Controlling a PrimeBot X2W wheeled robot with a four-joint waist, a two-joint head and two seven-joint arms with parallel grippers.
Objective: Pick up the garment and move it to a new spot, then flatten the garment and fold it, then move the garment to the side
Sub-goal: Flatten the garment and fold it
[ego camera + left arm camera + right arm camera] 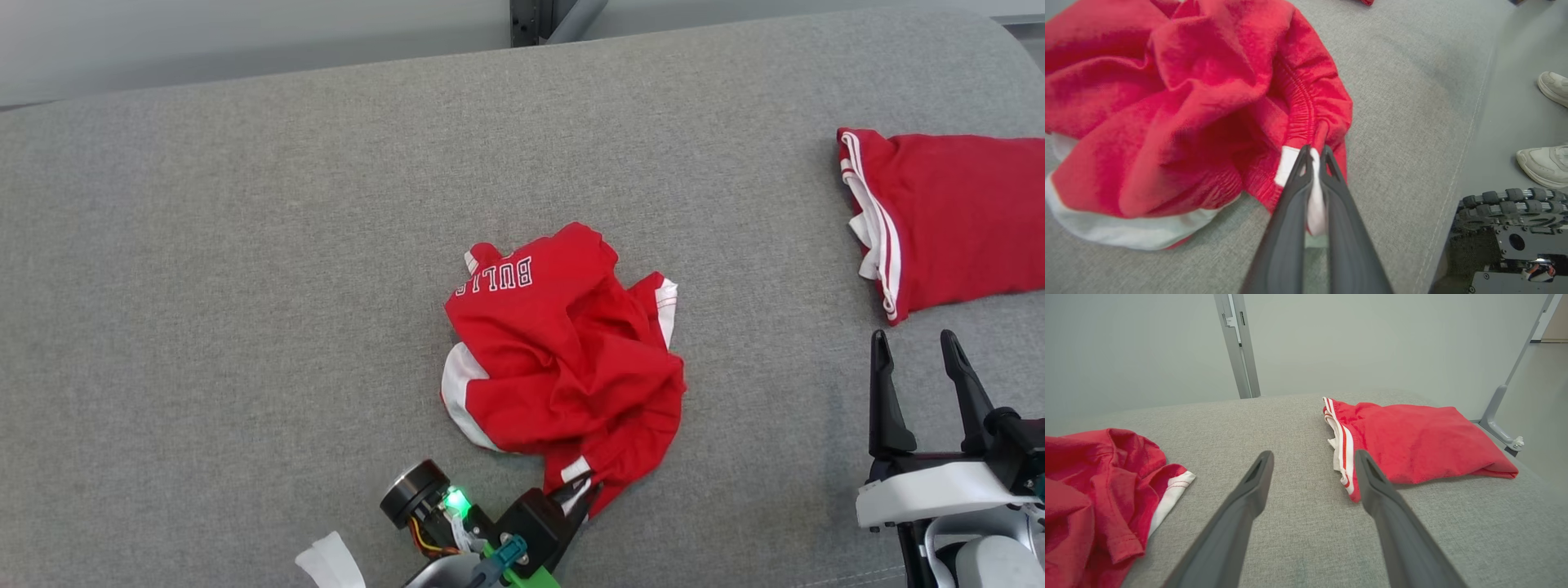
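A crumpled red garment [563, 351] with white trim and "BULLS" lettering lies in a heap in the middle of the grey cushion [245, 269]. My left gripper [581, 496] is at the heap's near edge, shut on a white tab at the elastic waistband. In the left wrist view the gripper [1314, 154] pinches that white cloth between its dark fingers, with the garment [1180, 98] bunched to the left. My right gripper [914, 347] stands open to the right, apart from the heap. The right wrist view has the gripper [1312, 457] above bare cushion and the garment [1098, 486] at the left.
A second red garment [955, 220] with white stripes lies folded at the cushion's right end, also in the right wrist view [1412, 445]. A person's pale shoes [1545, 163] stand on the floor beyond the cushion's edge. My own base [1506, 241] is at the lower right.
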